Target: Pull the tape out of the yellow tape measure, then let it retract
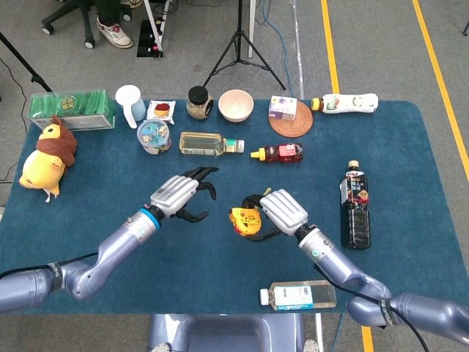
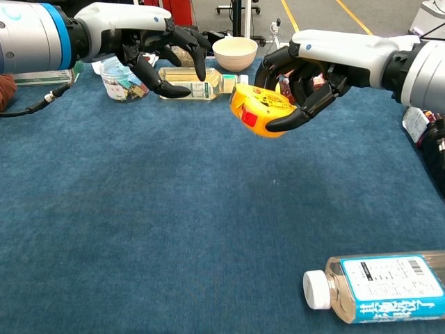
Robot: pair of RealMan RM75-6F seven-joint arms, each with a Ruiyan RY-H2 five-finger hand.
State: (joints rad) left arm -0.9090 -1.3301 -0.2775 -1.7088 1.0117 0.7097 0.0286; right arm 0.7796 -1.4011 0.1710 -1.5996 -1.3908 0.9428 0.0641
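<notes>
— Where are we?
— A robot lab or test hall: bare grey floor with yellow lane lines at one o'clock.
— And that gear?
— Black tripod at twelve, office chair wheels at eleven, blue-covered tabletop crowded with assorted props.

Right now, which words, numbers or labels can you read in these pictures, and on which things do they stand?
None can be read with certainty.
Clear bottle: printed label and barcode, too small.
Yellow tape measure: label blurred.
Oil bottle: label blurred.
Green box: round emblem, unreadable.
Dark bottle: label too small.
</notes>
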